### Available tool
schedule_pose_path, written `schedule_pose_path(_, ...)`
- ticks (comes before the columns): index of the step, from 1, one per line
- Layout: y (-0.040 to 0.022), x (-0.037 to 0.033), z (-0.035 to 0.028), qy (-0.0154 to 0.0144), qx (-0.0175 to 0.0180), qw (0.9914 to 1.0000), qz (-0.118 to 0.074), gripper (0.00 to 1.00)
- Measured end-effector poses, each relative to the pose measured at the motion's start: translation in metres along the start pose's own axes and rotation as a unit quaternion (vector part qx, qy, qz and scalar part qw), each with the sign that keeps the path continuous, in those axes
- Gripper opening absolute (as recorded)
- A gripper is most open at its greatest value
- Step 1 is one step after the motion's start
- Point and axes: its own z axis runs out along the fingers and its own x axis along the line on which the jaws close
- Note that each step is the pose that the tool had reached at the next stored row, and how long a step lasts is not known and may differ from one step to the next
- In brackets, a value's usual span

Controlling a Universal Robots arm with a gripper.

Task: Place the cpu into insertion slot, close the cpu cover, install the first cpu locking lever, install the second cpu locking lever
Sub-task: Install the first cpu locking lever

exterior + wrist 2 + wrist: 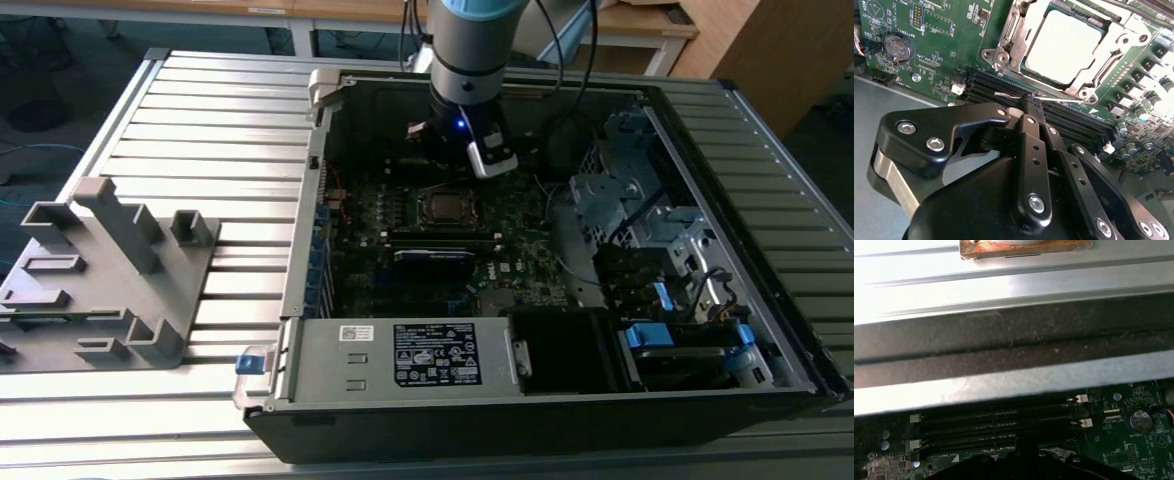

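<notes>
Your gripper point(1035, 102) hangs with its black fingers point(1029, 130) pressed together on nothing, tips just above the black memory slots point(1074, 122) beside the insertion slot point(1066, 47). The cpu point(1061, 45), a pale grey square, lies seated there, framed by the cpu cover point(1104, 67), a silver plate with a windowed middle. A coin battery point(898, 46) sits well off from the socket on the green motherboard point(949, 60). In the exterior view, the arm point(467, 60) reaches into the open computer case point(747, 330); its white label's print cannot be read.
</notes>
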Motion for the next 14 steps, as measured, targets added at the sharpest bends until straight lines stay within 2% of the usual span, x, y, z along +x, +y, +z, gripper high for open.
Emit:
schedule_pose_path(4, 0.001, 0.0004, 0.0006, -0.0019, 0.0006, 0.99998, 0.006, 0.11)
schedule_pose_path(7, 0.0009, 0.0004, 0.001, -0.0067, 0.0027, 0.99994, 0.009, 0.11)
schedule_pose_path(9, 0.0008, 0.0004, 0.0015, -0.0088, 0.0027, 0.9999, 0.011, 0.11)
schedule_pose_path(14, 0.0005, 0.0021, 0.002, -0.0108, 0.0023, 0.99985, 0.013, 0.11)
